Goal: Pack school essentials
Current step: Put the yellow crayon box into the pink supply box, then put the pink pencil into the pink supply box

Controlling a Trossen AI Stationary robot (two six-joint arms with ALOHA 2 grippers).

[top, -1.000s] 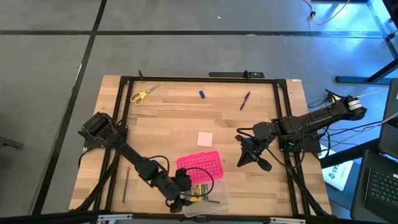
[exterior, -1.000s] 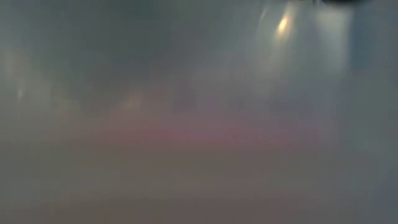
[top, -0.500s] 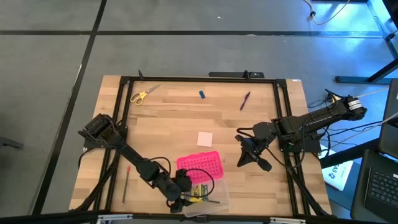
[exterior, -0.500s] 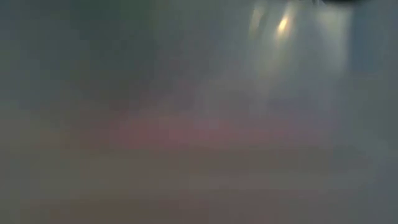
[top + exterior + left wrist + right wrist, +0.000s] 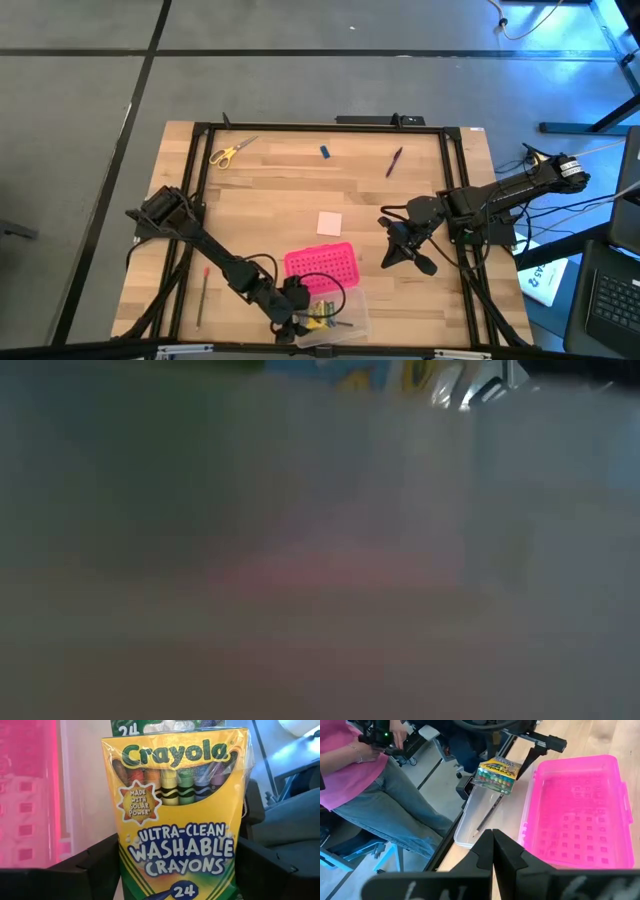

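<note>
The yellow-green crayon box sits in my left gripper, over the clear half of the bright pink dotted box near the table's front edge. A thin pencil lies in that clear half. Yellow-handled scissors, a tiny blue piece and a pen lie at the far side. The pale pink pad lies mid-table, and a red-tipped pencil at the front left. My right gripper hangs shut right of the pink box, holding nothing. My left gripper pinches the crayon box by its two narrow long sides, near its bottom end, one finger on each side. The fingers slant down from the table's left. The box is tilted over the clear half; whether its lower end rests there I cannot tell.
A black frame runs around the work area. A person in a pink top sits beyond the table's front edge. There is bare wood between the pad and the far items.
My left gripper has sunk a little with the crayon box toward the clear half. The box's end now shows at the top of the low view, where it was not seen before.
</note>
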